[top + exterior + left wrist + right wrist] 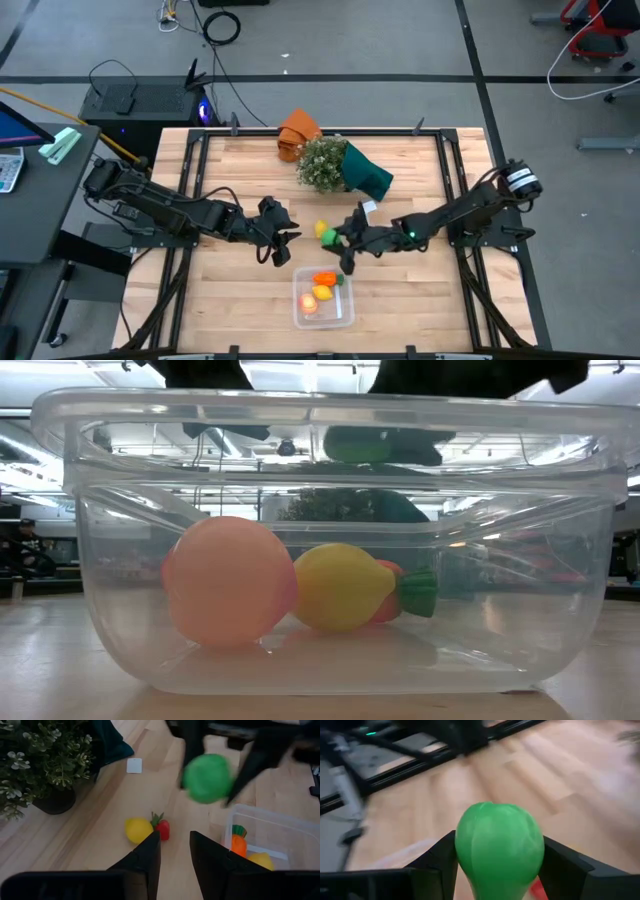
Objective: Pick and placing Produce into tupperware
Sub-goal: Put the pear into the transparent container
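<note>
My right gripper [338, 240] is shut on a round green toy fruit [500, 845] above the table, just beyond the clear tupperware [323, 297]. The fruit also shows in the left wrist view [206, 777] and at the top of the low view [365, 445]. The tupperware holds a peach [228, 580], a lemon [340, 585] and a carrot [405, 592], all resting on its floor. A second lemon [138, 830] and a red berry [162, 827] lie side by side on the table. My left gripper [283, 245] is open and empty, left of them. My right gripper pinches the green fruit by its two opposite sides [465, 845] between its two fingers [437, 862]. The fingers slant down from the table's right side. The fruit is lifted clear of the table.
A bushy plant, a teal cloth and an orange cloth [297, 130] lie at the far middle of the table. A small white tag [134, 765] lies near the plant. Bare wood shows on both sides of the tupperware.
</note>
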`<act>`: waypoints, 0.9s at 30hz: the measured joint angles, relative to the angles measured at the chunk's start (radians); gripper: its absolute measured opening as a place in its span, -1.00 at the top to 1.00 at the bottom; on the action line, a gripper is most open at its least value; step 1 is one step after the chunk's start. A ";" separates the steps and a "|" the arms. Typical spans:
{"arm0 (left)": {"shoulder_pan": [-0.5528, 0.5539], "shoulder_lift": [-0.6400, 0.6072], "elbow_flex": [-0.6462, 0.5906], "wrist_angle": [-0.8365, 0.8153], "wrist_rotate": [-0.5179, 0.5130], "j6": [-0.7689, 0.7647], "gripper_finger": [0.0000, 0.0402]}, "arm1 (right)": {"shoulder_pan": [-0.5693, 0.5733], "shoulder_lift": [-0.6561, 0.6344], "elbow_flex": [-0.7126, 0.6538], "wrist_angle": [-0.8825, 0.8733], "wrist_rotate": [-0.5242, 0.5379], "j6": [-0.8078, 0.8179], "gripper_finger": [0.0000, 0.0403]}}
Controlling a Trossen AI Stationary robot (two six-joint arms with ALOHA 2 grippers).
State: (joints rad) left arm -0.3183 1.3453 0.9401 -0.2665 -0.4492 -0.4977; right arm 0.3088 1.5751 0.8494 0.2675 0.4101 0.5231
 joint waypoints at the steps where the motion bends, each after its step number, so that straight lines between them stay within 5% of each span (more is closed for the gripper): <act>1: 0.000 0.000 0.000 0.002 0.000 0.005 0.44 | 0.010 -0.007 0.000 -0.002 -0.020 0.009 0.08; 18: 0.000 0.000 0.000 0.001 0.000 0.012 0.44 | 0.255 -0.017 0.002 -0.009 -0.206 0.196 0.08; 27: 0.000 0.000 0.000 -0.001 0.005 -0.005 0.42 | 0.271 0.093 0.235 -0.144 -0.228 -0.064 0.08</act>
State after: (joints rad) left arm -0.3183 1.3453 0.9401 -0.2670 -0.4440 -0.5029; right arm 0.5799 1.6681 1.0841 0.1234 0.1825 0.4590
